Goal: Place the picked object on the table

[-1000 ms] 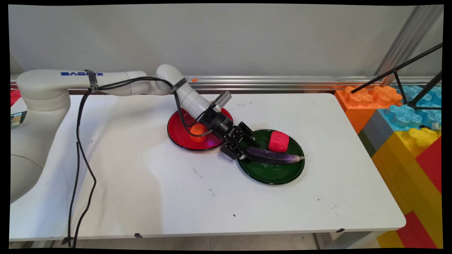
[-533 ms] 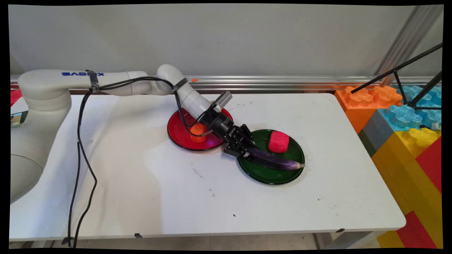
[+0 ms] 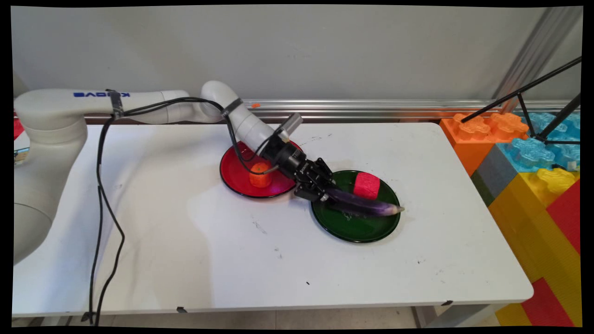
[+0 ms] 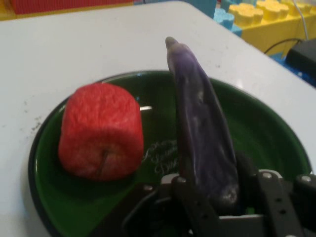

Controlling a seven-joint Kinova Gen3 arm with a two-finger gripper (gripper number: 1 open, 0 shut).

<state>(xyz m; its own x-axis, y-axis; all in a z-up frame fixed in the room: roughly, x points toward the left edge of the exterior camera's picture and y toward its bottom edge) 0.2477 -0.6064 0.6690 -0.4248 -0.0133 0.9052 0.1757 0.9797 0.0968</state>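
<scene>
As it lifts: gripper (image 3: pixel 325 194) clamped on the purple eggplant's (image 3: pixel 364 205) thick end.
Change: eggplant raised off the green plate (image 3: pixel 357 229) (centre-right).
Neighbour: red apple (image 4: pixel 101 131) beside it.

The one wording that could be read was the blue KINOVA lettering on the white arm link (image 3: pixel 100 94) in the main view (it showed mirrored). Pale script lay on the floor of the green plate (image 4: pixel 266 133) in the hand view, but it was too faint to read.
</scene>
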